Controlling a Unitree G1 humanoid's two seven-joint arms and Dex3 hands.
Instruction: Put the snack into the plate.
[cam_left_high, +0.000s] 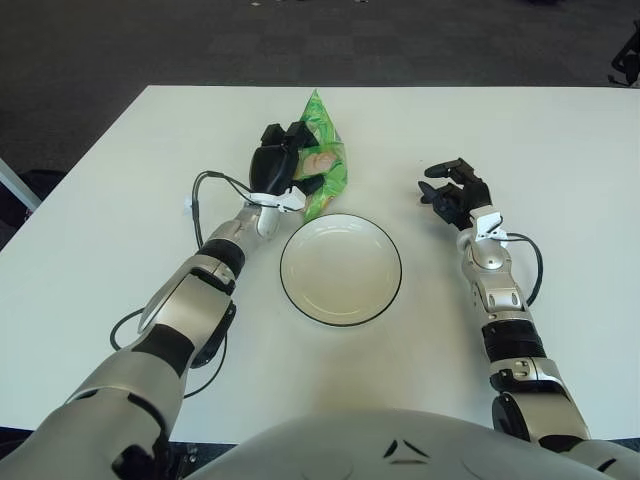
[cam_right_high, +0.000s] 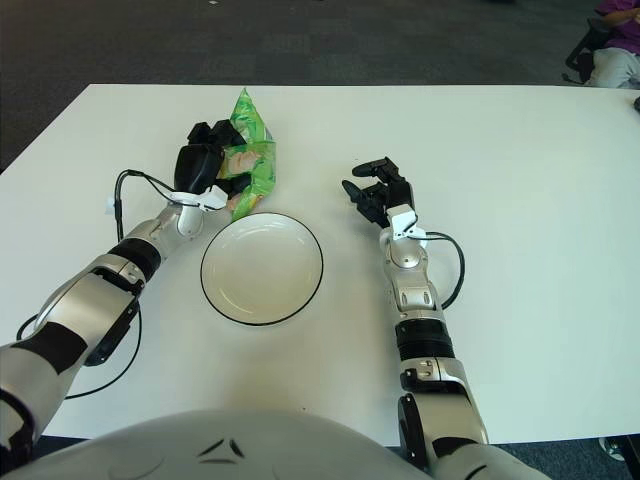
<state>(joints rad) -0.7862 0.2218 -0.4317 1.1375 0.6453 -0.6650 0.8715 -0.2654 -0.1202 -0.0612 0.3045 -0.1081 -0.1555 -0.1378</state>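
Left eye view: left hand (cam_left_high: 278, 165) clamped on snack (cam_left_high: 322, 165), upper centre, just above plate (cam_left_high: 340, 269) rim; plate bare at centre, so grasp done, carry and drop left; right hand (cam_left_high: 452, 191) idle right of plate, fingers loosely spread, holding nothing.

Right eye view: same; cable (cam_right_high: 125, 190) at left; nothing blocking route.

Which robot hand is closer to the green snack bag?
Left. The left hand grips the green snack bag with its fingers; the right hand is open, to the right of the plate.
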